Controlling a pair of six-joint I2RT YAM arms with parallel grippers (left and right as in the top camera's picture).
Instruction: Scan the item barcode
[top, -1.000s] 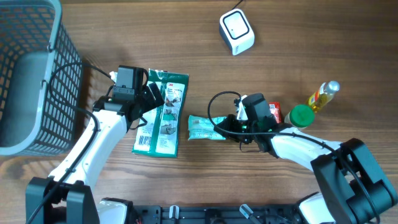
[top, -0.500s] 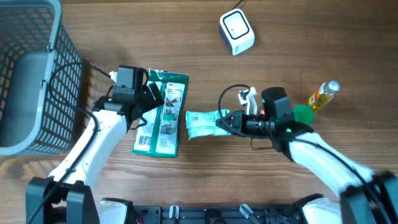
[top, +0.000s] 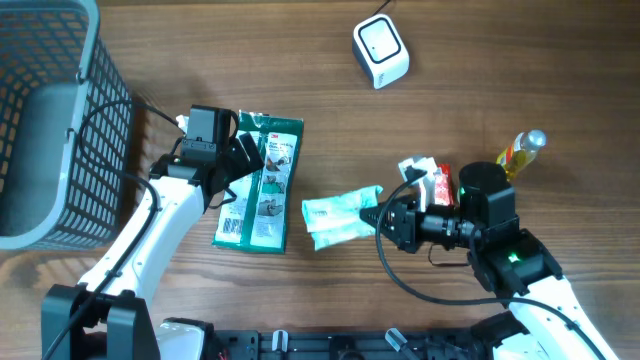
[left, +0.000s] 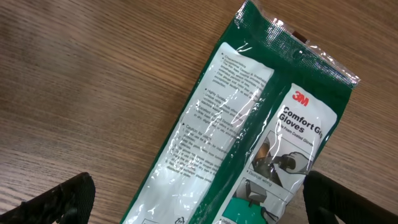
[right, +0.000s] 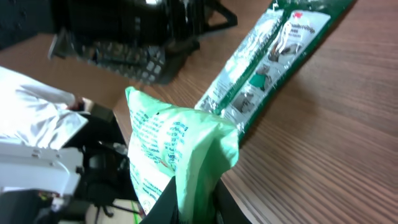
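Right pincer (top: 384, 217) clamps green packet (top: 338, 218) above the table (top: 520, 60).

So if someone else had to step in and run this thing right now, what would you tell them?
Left end effector: open, hovering over the glove pack, which lies flat on the table.
Right end effector: shut on the light green packet, holding it up off the table.
Scanner: the white box at the far side of the table.
Done: packet picked up.
Left: carry the packet to the scanner and show it the barcode.
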